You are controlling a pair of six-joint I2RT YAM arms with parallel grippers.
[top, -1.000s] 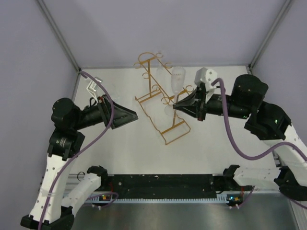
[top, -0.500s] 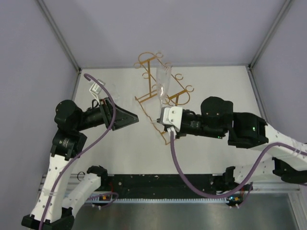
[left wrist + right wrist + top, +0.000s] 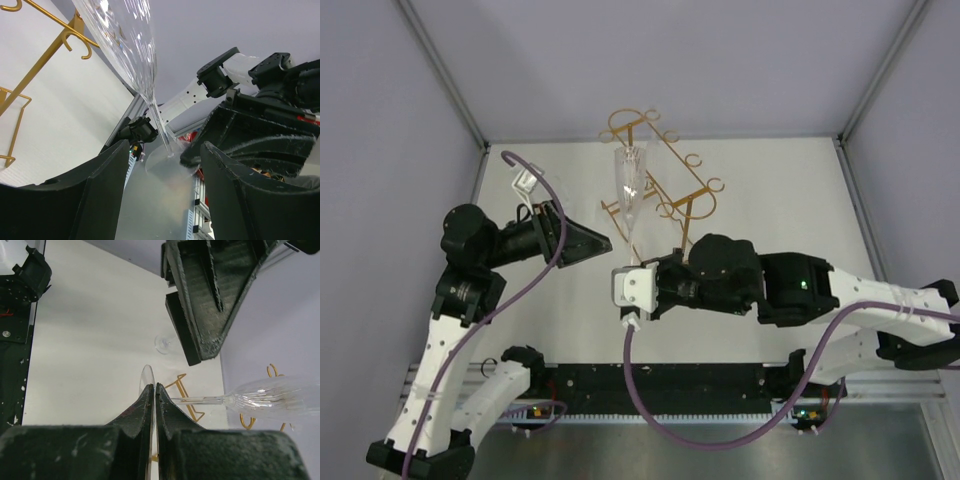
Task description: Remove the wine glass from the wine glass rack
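Wine glass (image 3: 630, 185) foot clamped in right end effector (image 3: 153, 390); left end effector (image 3: 603, 241) spread wide.

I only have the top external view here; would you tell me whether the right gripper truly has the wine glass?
Observer: Yes. The right wrist view shows the right gripper shut on the flat foot of the wine glass.
Operator: Thank you. Is the stem clear of the wine glass rack?
Observer: In the left wrist view the stem runs bare from bowl to foot; the wire of the wine glass rack lies off to one side of it.
Operator: And the left gripper?
Observer: Its own camera shows the left gripper open, touching nothing.
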